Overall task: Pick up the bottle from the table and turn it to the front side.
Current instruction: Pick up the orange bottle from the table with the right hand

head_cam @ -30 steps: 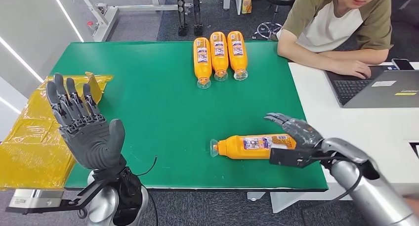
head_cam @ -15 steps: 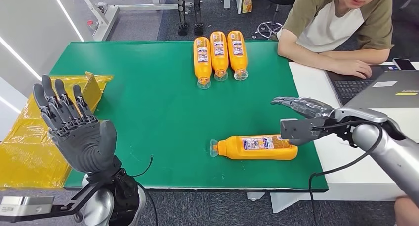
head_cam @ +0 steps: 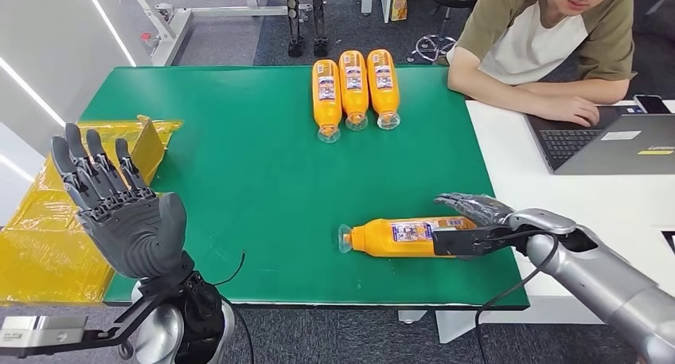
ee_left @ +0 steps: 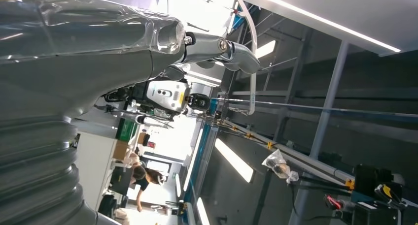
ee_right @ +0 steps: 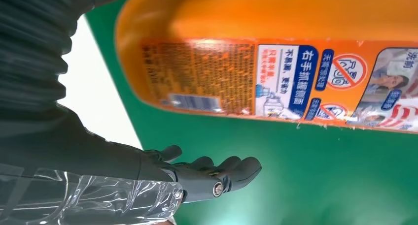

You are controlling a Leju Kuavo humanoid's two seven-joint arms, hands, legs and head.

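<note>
An orange bottle (head_cam: 398, 236) lies on its side near the front edge of the green table (head_cam: 239, 165), cap toward the left, label up. My right hand (head_cam: 477, 221) sits at the bottle's base end, fingers arched over its far side and thumb along its near side. In the right wrist view the bottle (ee_right: 276, 52) looms close, and green table shows between it and the spread fingers (ee_right: 217, 173). My left hand (head_cam: 119, 213) is raised off the table's front left corner, palm showing, fingers apart, holding nothing.
Three more orange bottles (head_cam: 353, 85) lie side by side at the table's far edge. A yellow wrapped box (head_cam: 56, 213) sits at the left. A person (head_cam: 541, 37) works at a laptop (head_cam: 613, 141) on the white table to the right.
My right hand lifted away from the bottle's base half a second ago and has now come back down around it. The left hand shifted slightly to the left. The bottle has not moved.
</note>
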